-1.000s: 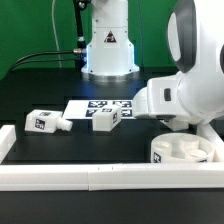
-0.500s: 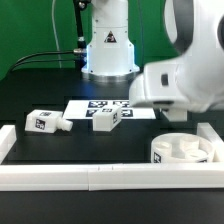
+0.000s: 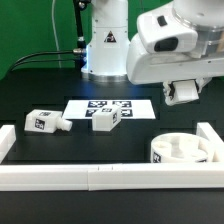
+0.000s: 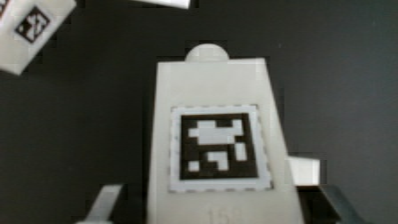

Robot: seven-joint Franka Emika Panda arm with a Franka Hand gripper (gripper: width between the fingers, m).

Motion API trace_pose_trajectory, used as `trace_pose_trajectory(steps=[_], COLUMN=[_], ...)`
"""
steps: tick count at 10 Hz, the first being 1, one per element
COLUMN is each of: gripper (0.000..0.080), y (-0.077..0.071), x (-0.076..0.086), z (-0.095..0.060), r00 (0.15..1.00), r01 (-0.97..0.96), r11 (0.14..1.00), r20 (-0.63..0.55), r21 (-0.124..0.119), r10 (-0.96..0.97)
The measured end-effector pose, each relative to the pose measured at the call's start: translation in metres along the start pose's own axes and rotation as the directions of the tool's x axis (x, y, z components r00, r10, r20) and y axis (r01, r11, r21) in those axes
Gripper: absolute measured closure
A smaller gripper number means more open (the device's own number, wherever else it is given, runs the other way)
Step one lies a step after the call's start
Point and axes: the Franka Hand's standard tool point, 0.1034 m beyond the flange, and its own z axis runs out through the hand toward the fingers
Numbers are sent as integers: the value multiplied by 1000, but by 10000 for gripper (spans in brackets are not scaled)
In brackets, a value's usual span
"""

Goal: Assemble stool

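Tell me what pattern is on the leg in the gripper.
White leg with a black-and-white square tag; wrist view shows it best.

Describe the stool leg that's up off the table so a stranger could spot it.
Look at the big white arm on the exterior view's right. Its gripper clamps a short white tagged leg. Unlike the two legs lying on the table, it hangs in the air.

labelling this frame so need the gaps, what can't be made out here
- exterior view: seat base hidden by front rail.
- exterior view: held leg too small to read its tag.
- wrist view: fingers mostly hidden behind held leg, blurred.
- wrist view: loose leg cut off by the picture edge.
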Motion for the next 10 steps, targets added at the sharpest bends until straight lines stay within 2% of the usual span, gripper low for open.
trace_pose_trajectory(steps=[1,2,4,5,7,8,10], gripper=[466,466,466,466,465,465,465], y=[1,4,22,21,26,27,25], x=[5,9,38,43,49,48,67], z=[-3,-13,-57,-66,-66,-65,-70], r00=[996,991,964,946,872,851,789], r01=[-1,34,76,76,62,58,61], r11=[1000,999,997,997,997,997,996], r20=[-84,-132,-253,-315,-484,-520,-608], r21=[-1,-7,-13,-22,-42,-48,-72], r10=[0,-35,-77,-79,-75,-74,-93])
